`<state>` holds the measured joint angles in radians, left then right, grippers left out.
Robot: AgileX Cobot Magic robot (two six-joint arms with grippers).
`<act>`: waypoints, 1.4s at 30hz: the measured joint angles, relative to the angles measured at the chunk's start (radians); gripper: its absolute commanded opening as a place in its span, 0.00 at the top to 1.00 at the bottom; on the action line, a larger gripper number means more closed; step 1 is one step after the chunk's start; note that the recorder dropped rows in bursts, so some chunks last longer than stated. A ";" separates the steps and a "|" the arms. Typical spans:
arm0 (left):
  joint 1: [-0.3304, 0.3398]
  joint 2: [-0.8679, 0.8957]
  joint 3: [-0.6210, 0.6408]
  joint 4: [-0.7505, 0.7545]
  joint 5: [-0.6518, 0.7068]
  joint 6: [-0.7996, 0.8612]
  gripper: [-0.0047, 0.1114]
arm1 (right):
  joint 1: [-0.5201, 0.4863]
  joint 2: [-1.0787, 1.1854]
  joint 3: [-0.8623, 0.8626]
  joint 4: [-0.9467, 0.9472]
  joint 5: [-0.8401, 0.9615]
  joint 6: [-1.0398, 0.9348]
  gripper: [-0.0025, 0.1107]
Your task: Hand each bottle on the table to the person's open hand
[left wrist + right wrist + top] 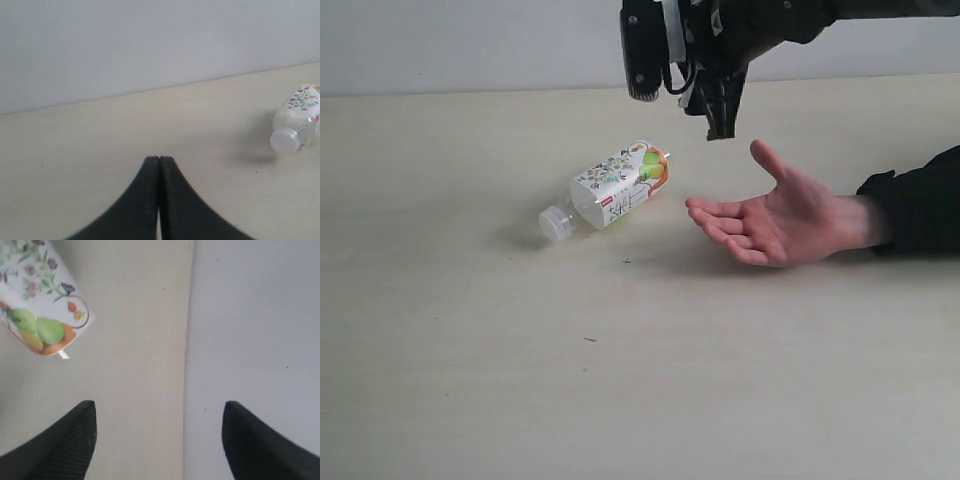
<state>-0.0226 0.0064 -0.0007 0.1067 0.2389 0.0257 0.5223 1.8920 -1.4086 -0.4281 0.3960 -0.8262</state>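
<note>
The right gripper point(718, 122) hung above the table point(470, 380) with its jaws spread wide and nothing between them. Below and to its left the floral bottle point(612, 190) lay on its side on the tabletop. The open hand point(775, 222) rested palm-up just beside it, apart from it. The left gripper point(159, 161) had its jaws pressed together, empty.

No legible print on bottle point(615, 188)
</note>
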 measured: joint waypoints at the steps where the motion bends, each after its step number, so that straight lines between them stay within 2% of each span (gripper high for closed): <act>1: 0.000 0.000 0.000 0.000 0.000 0.000 0.95 | 0.000 0.000 0.000 0.000 -0.010 0.057 0.38; 5: 0.000 0.000 0.000 0.000 0.000 0.000 0.95 | 0.001 0.000 -0.002 -0.008 -0.029 0.228 0.40; 6: 0.000 0.000 0.000 0.000 0.000 0.000 0.95 | 0.003 0.000 -0.002 -0.010 -0.015 0.257 0.43; 9: 0.000 0.000 0.000 0.000 0.000 0.000 0.95 | 0.018 -0.009 -0.002 -0.014 0.062 0.348 0.62; 10: 0.000 0.000 0.000 0.000 0.000 0.000 0.95 | 0.021 -0.016 -0.002 -0.014 0.092 0.369 0.64; 11: 0.000 0.000 0.000 0.000 0.000 0.000 0.95 | 0.023 -0.023 -0.002 -0.014 0.115 0.376 0.64; 15: 0.000 0.000 0.000 0.000 0.000 0.000 0.95 | 0.023 -0.047 -0.002 -0.032 0.221 0.279 0.45; 20: 0.000 0.000 0.000 0.000 0.000 0.000 0.95 | 0.023 -0.045 -0.002 -0.026 0.251 0.219 0.46; 26: 0.000 0.000 0.000 0.000 0.000 0.000 0.95 | 0.050 0.005 -0.002 -0.033 0.195 -0.072 0.38; 30: 0.000 0.000 0.000 0.000 0.000 0.000 0.95 | 0.090 0.061 -0.002 -0.112 0.118 -0.191 0.38; 36: 0.000 0.000 0.000 0.000 0.000 0.000 0.95 | 0.132 0.150 -0.002 -0.269 0.033 -0.210 0.39; 42: 0.000 0.000 0.000 0.000 0.000 0.000 0.95 | 0.140 0.191 -0.002 -0.388 -0.025 -0.111 0.39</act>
<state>-0.0226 0.0064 -0.0007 0.1067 0.2389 0.0257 0.6628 2.0828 -1.4108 -0.8159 0.3714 -0.9372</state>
